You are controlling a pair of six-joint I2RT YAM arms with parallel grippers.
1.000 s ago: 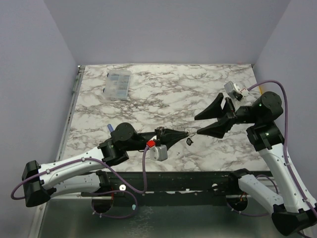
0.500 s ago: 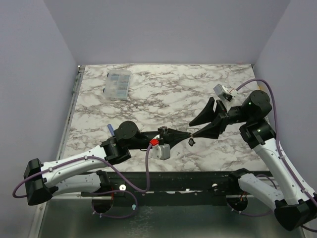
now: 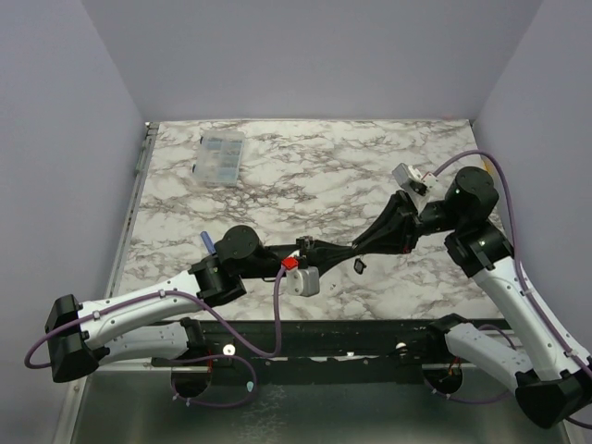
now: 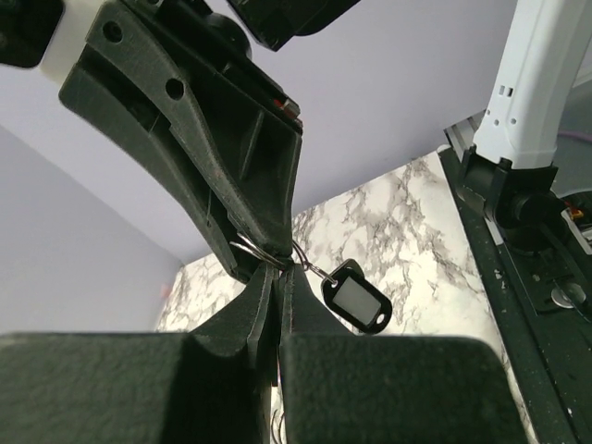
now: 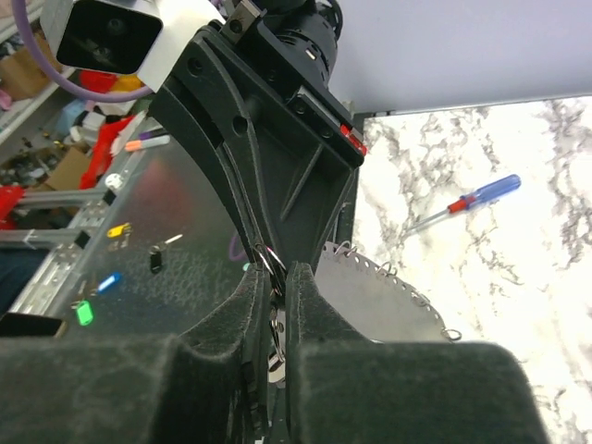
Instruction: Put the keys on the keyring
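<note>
Right tool [image 5: 277, 274] closed; keyring in both wrist views

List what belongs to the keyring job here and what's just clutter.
Job: black-tagged keyring, pinched between left gripper and right gripper.
Lying about: blue screwdriver; clear compartment box.

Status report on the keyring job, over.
Left claw and right claw both shut, tip to tip on a wire ring. Black key tag dangles from it. Keyring in the pinch. Screwdriver on table, out of the way.
</note>
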